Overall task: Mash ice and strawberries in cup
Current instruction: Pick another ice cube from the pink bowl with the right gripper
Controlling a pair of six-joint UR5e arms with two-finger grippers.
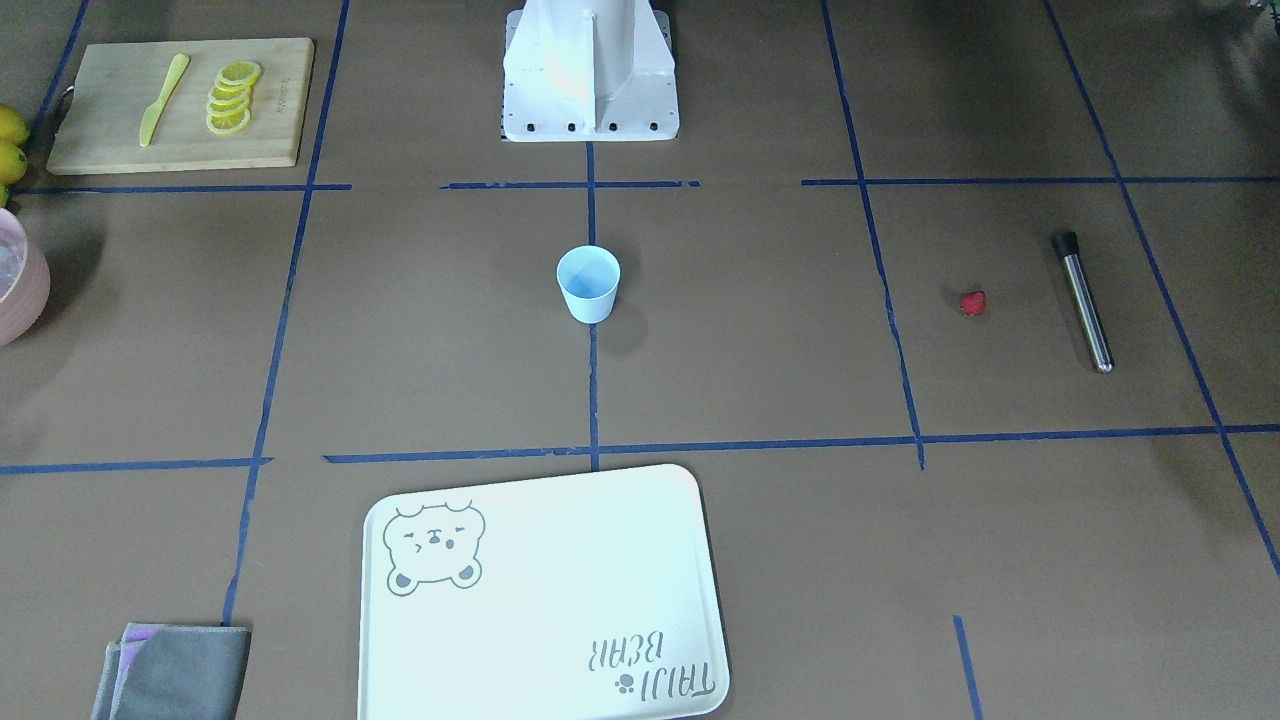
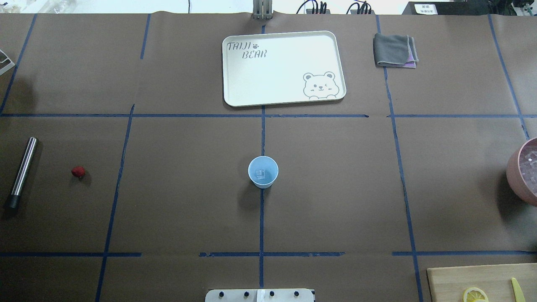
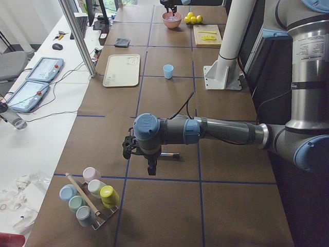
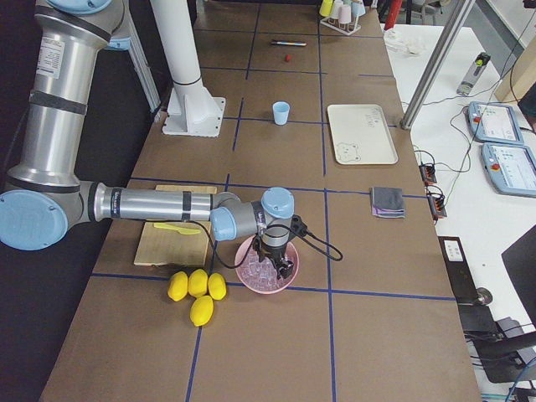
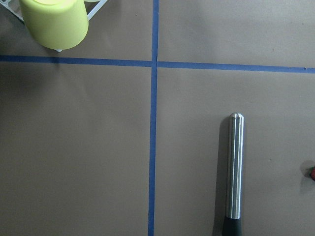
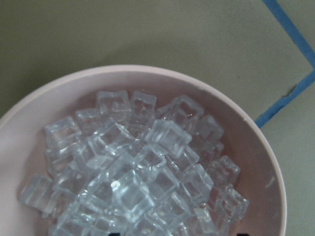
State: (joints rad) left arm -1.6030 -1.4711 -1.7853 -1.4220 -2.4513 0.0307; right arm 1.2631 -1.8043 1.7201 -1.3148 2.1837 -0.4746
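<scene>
The pale blue cup (image 2: 263,172) stands at the table's middle, also in the front view (image 1: 588,283). A clear ice lump (image 2: 261,173) lies inside it. The red strawberry (image 2: 78,171) lies on the table far to the cup's left, next to a steel muddler (image 2: 23,171). My left gripper (image 3: 150,165) hovers above the muddler (image 5: 235,167); I cannot tell whether it is open or shut. My right gripper (image 4: 280,266) hangs over the pink bowl (image 4: 266,270) of ice cubes (image 6: 133,172). Its dark fingertips (image 6: 114,234) just show, wide apart and empty.
A white bear tray (image 2: 284,67) lies beyond the cup, with a grey cloth (image 2: 394,50) to its right. A cutting board (image 1: 180,103) holds lemon slices and a yellow knife. Whole lemons (image 4: 197,289) lie by the bowl. A rack of pastel cups (image 3: 91,198) stands near the left arm.
</scene>
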